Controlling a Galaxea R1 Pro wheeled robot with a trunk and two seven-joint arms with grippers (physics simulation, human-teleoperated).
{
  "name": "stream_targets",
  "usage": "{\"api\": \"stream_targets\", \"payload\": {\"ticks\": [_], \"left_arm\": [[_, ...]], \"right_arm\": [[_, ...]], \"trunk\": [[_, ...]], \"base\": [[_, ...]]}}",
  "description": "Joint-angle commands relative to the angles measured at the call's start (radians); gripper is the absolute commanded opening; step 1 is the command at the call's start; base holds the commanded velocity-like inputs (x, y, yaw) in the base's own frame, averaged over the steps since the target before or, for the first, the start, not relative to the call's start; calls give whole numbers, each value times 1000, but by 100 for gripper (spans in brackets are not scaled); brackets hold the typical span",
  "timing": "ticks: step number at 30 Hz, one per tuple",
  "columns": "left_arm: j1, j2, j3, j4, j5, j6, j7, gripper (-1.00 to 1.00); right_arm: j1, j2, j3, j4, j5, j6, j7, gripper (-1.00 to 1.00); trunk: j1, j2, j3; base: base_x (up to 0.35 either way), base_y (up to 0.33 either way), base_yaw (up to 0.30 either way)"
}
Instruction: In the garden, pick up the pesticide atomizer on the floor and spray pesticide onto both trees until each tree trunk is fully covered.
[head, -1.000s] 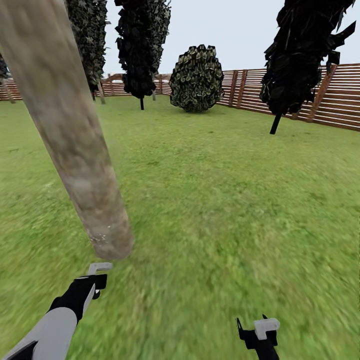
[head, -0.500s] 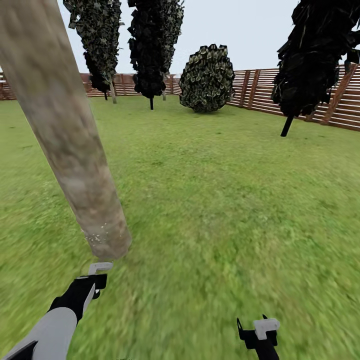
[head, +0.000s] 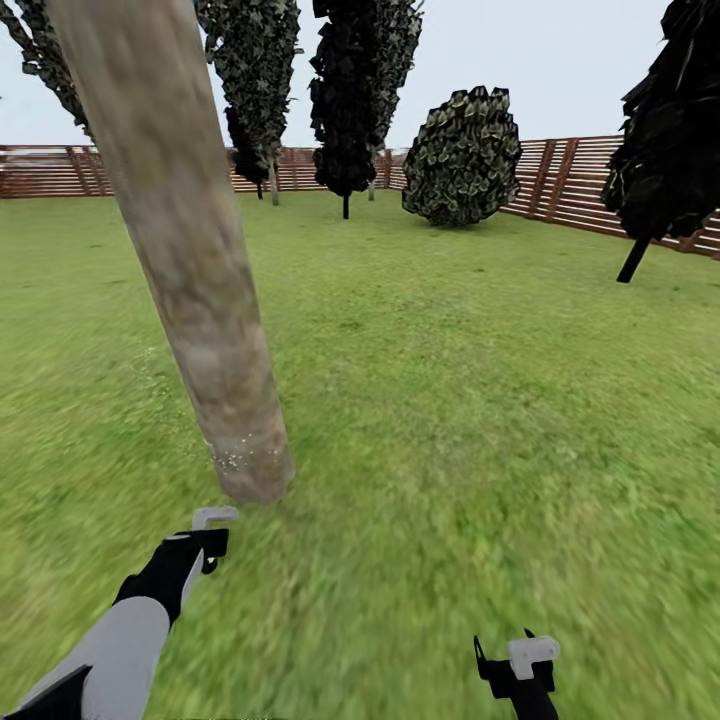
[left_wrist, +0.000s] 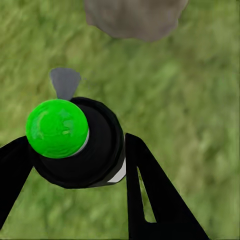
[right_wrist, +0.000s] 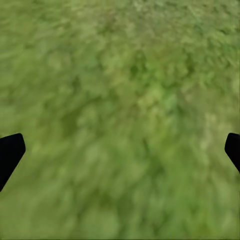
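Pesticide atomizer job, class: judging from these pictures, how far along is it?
Done: the pesticide atomizer is off the floor, gripped in the left hand. In hand: it points at the base of the near tree trunk, where pale specks dot the bark. Left: most of that trunk looks unspeckled, and a second tree remains. The right hand hangs open over grass.

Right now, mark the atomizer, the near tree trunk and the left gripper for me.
pesticide atomizer (left_wrist: 82, 150): left wrist view, green top.
tree trunk (head: 200, 290): head view, mid-column.
left gripper (left_wrist: 75, 175): left wrist view, between its fingers, closed around the atomizer.
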Motion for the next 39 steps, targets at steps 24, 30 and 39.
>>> {"api": "stream_targets", "payload": {"ticks": [24,30,39], "left_arm": [[-160,98,-165,-37,-1,141,-277,-100],[-164,154,-166,-37,-1,145,-337,-100],[-202,65,-169,-45,-7,166,-337,-100]], "right_arm": [[0,-5,0,0,0,0,1,100],[0,-5,0,0,0,0,1,100],[0,-5,0,0,0,0,1,100]], "trunk": [[0,0,0],[0,0,0],[0,0,0]], "base": [[0,0,8],[0,0,0],[0,0,0]]}}
